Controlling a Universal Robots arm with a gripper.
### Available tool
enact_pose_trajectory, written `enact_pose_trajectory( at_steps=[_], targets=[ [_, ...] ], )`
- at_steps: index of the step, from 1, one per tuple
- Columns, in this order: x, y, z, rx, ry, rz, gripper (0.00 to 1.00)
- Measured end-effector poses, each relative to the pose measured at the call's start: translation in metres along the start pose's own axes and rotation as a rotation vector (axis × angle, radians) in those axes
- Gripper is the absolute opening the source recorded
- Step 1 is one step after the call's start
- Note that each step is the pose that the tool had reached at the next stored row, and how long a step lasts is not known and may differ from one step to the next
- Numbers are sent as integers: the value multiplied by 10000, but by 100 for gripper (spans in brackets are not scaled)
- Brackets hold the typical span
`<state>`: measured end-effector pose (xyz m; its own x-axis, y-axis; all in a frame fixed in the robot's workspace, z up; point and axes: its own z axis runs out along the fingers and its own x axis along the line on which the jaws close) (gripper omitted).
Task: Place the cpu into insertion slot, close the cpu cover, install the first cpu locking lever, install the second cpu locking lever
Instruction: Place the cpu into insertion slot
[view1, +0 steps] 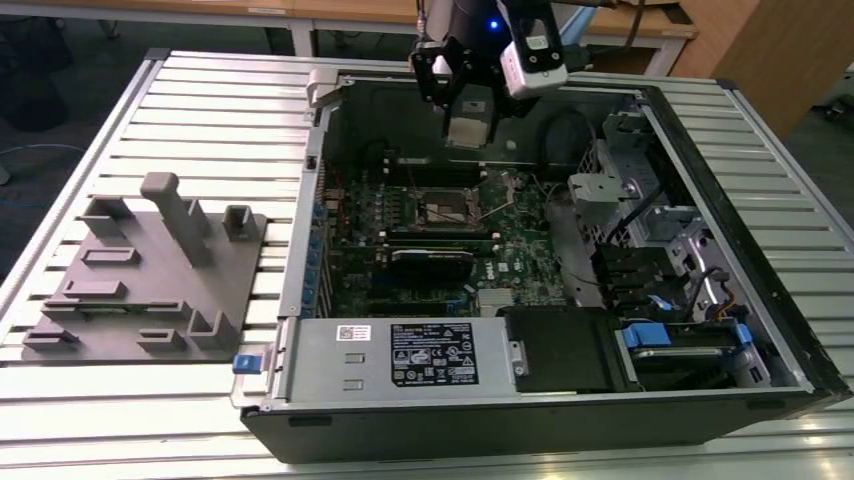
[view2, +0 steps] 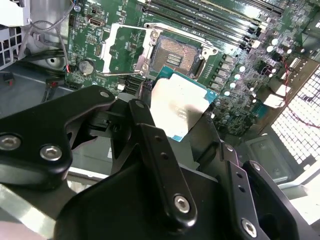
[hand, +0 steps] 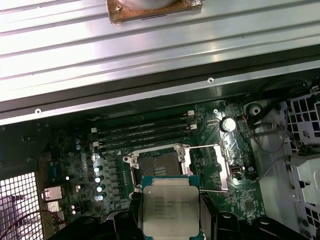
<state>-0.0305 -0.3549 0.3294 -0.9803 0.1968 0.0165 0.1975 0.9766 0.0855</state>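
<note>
Hand (view1: 467, 126) grips cpu (hand: 170, 210) above insertion slot (hand: 159, 167); cpu cover (view2: 145, 52) open. Nothing seated yet: cpu, cover & both levers left.

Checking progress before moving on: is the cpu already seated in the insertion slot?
No, the gripper holds the cpu above the empty insertion slot.

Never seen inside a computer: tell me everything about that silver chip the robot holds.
The cpu is a flat square chip: dull silvery metal top with faint print, teal edging beneath. The pincer grips two opposite edges, holding it in the air over the motherboard, short of the open insertion slot.
</note>
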Motion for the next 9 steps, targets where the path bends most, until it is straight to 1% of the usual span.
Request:
enact_pose_trajectory(
  at_steps=[3, 5, 6, 9],
  targets=[
    [0, 0, 0, 0, 0, 0, 54],
    [0, 0, 1, 0, -8, 93, 54],
    [0, 0, 2, -2, -16, 197, 54],
    [0, -1, 8, -11, -58, 680, 54]
  ],
)
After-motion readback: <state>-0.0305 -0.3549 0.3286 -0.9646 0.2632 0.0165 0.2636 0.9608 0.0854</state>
